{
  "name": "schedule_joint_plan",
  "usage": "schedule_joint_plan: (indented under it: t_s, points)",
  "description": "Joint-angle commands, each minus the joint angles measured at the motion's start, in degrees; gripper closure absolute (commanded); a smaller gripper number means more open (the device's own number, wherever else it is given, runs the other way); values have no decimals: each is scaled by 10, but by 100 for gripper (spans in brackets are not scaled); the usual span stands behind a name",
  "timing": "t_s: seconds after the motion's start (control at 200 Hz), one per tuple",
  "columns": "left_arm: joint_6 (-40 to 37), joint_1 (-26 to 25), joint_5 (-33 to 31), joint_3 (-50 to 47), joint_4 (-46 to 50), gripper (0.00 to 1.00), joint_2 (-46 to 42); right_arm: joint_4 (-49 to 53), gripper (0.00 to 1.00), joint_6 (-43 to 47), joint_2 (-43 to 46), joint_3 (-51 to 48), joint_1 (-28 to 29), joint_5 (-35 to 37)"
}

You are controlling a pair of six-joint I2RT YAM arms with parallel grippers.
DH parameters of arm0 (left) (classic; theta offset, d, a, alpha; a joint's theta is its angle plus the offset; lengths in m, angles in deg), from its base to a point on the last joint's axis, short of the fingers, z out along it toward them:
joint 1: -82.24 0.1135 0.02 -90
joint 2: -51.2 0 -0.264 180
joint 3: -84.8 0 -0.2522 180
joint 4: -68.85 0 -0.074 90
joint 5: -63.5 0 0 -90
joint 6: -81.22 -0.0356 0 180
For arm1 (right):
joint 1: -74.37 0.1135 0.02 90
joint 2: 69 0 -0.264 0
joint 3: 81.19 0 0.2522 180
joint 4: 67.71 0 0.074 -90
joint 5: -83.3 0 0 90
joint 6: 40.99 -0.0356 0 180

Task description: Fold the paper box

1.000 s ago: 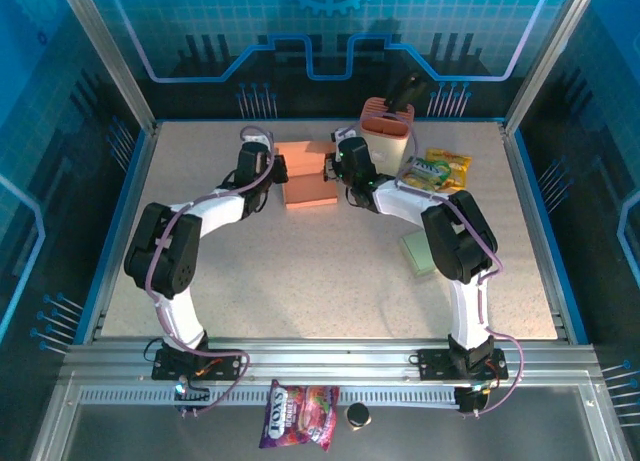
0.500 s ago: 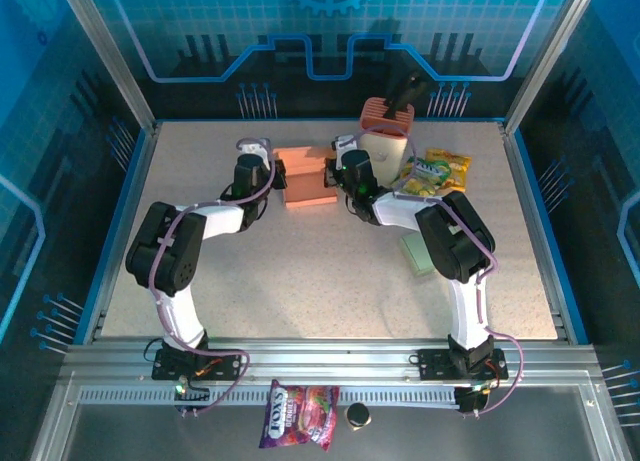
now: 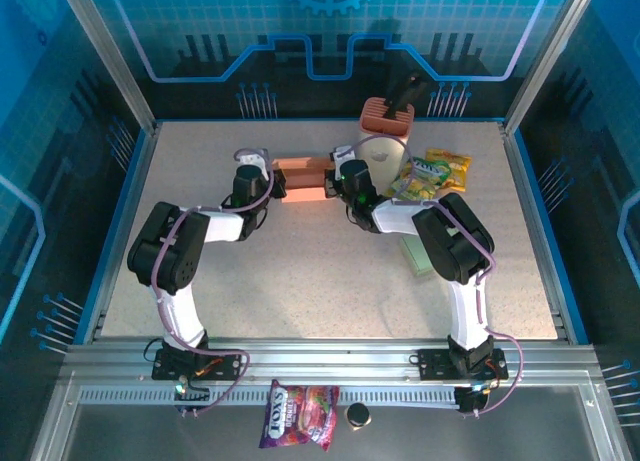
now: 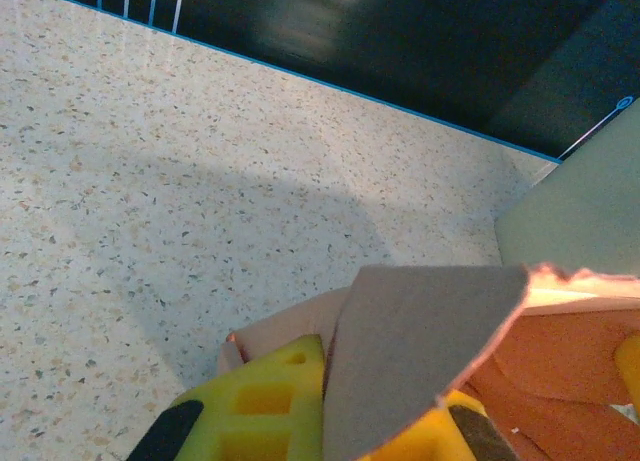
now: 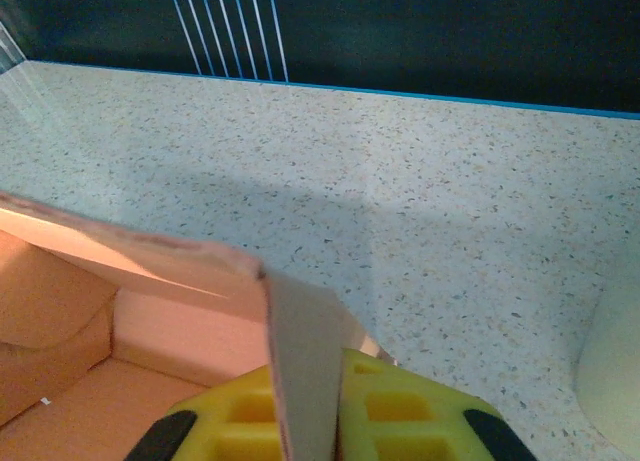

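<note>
The paper box (image 3: pixel 301 178) lies open at the far middle of the worktop (image 3: pixel 300 271), one flap pinched tight in the left claw (image 3: pixel 276 178), another in the right claw (image 3: pixel 330 178). A cream tub (image 3: pixel 385 141) to the right of it holds a dark handle (image 3: pixel 405 91). The lettering on the purple snack bag (image 3: pixel 298 416) is big and white.

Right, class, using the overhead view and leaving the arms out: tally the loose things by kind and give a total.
Box: 1
Snack packs: 3
White container with orange top: 1
Green pad: 1
Small black cap: 1
Total: 7
</note>
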Motion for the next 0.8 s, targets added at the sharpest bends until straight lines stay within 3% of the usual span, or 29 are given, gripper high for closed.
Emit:
schedule_joint_plan:
  t_s: [0.0,0.31,0.545,0.795]
  points:
    - [16,-26,58,-20,-13,95,2,6,84,3,23,-15,27,-27]
    - [0,-43,-3,-21,29,97,-13,166,53,-90,102,9,23,-29]
    - [-2,-53,-39,-13,54,98,-16,317,39,-219,165,7,17,-68]
    - [-6,-60,-61,0,77,98,-15,413,36,-294,198,21,-14,-119]
